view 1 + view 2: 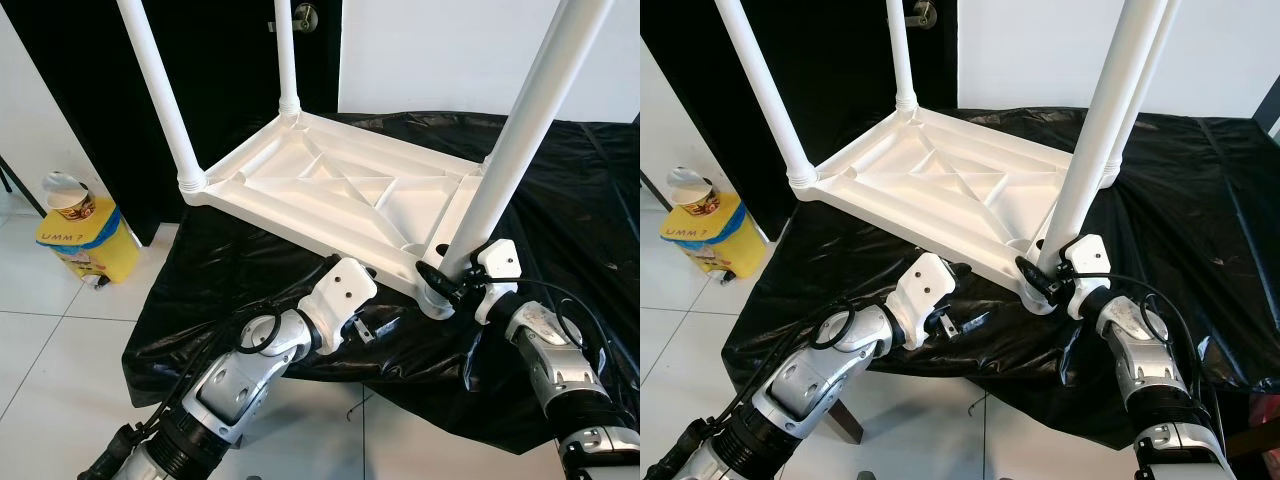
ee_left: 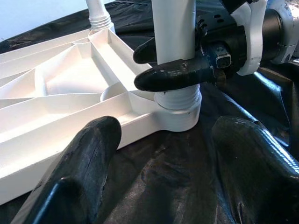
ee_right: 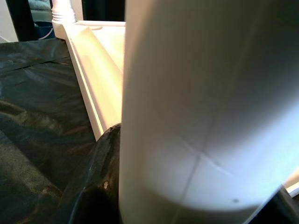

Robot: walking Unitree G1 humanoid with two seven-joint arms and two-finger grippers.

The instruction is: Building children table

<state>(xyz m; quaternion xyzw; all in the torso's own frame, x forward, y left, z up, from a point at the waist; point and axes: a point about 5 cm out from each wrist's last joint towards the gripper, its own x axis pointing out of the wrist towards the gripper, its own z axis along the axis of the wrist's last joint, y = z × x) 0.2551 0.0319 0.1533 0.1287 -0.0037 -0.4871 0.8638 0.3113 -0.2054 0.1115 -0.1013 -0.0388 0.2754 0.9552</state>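
Observation:
A white plastic table top lies upside down on a black sheet. White legs stand up from its corners. My right gripper is shut on the near right leg just above its threaded socket; in the right wrist view that leg sits tight against one black finger. My left gripper hovers low over the sheet just in front of the top's near edge, open, with nothing between its fingers. It points toward the socket held by the right gripper.
Two more legs rise at the left corner and the back corner. A yellow bin with a cup on it stands on the white tile floor to the left. The sheet's front edge hangs over the floor by my arms.

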